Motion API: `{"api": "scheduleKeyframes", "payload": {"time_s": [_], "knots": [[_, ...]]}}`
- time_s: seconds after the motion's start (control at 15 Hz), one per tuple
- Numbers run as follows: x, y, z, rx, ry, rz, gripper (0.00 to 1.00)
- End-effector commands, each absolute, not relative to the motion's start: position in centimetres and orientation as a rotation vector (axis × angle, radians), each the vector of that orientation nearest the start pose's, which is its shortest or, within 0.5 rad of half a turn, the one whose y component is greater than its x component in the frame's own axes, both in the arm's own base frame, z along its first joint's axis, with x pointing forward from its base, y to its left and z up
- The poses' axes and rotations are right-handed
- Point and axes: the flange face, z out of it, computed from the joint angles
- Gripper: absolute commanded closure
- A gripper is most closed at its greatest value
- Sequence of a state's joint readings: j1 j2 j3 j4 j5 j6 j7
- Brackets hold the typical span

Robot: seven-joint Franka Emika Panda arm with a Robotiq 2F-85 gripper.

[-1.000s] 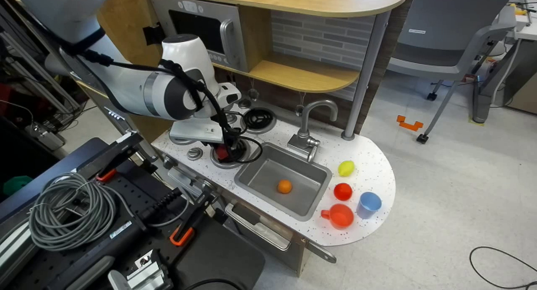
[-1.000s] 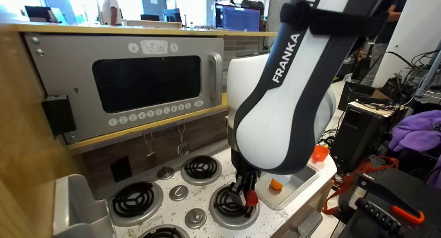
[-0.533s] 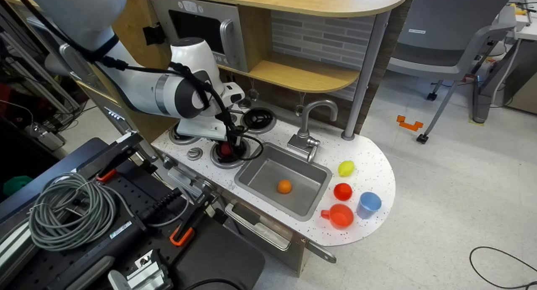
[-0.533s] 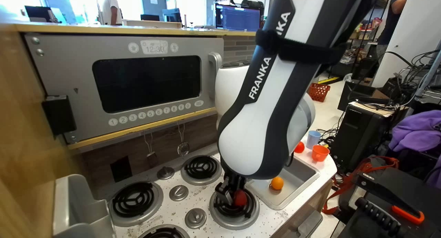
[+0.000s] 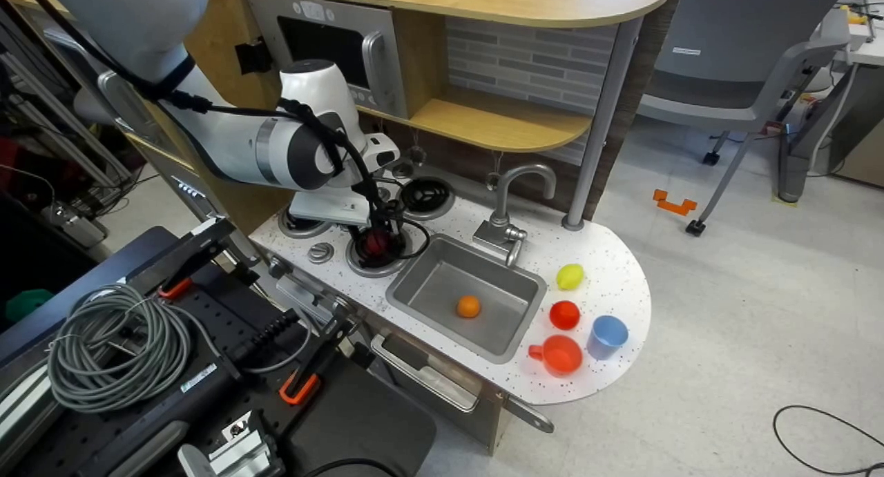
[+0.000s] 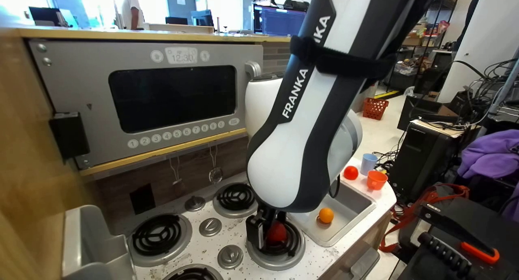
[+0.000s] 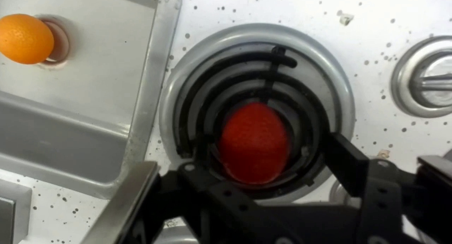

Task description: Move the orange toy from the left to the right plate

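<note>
The orange toy (image 7: 255, 143), small, rounded and red-orange, appears to rest on the coils in the middle of the right plate (image 7: 254, 29), the front burner beside the sink. Both exterior views show the toy (image 6: 277, 233) there, dim and partly covered by the arm in one of them. My gripper (image 7: 267, 142) is open above this plate with a finger on each side of the toy. A clear gap shows between toy and right finger (image 7: 348, 162); the other finger is closer, and contact there is hard to judge. The left plate (image 6: 194, 268) is partly cut off by the picture's edge.
A paler orange ball (image 7: 26, 39) lies in the sink (image 5: 476, 347). The faucet (image 5: 505, 204) rises behind it. A lemon (image 5: 570, 277), red ball (image 5: 565, 315), orange mug (image 5: 561, 355) and blue cup (image 5: 609, 336) stand beyond. A microwave (image 6: 170, 99) overhangs the burners.
A second ago the jaws were closed on the toy; now they have spread apart around it. Arm and toy have shifted slightly across the right plate toward its middle.
</note>
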State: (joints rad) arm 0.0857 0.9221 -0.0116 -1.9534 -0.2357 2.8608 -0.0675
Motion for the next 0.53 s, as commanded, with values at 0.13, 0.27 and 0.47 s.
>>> {"api": "scheduleKeyframes", "payload": {"time_s": [0.13,0.27,0.47], "knots": [[51.6,3.5,4.2,-3.126,-0.527,0.009,0.00],[49.3,1.9,5.5,-3.126,-0.452,0.027,0.00],[47.0,-0.5,7.6,-3.123,-0.297,0.102,0.00]]}}
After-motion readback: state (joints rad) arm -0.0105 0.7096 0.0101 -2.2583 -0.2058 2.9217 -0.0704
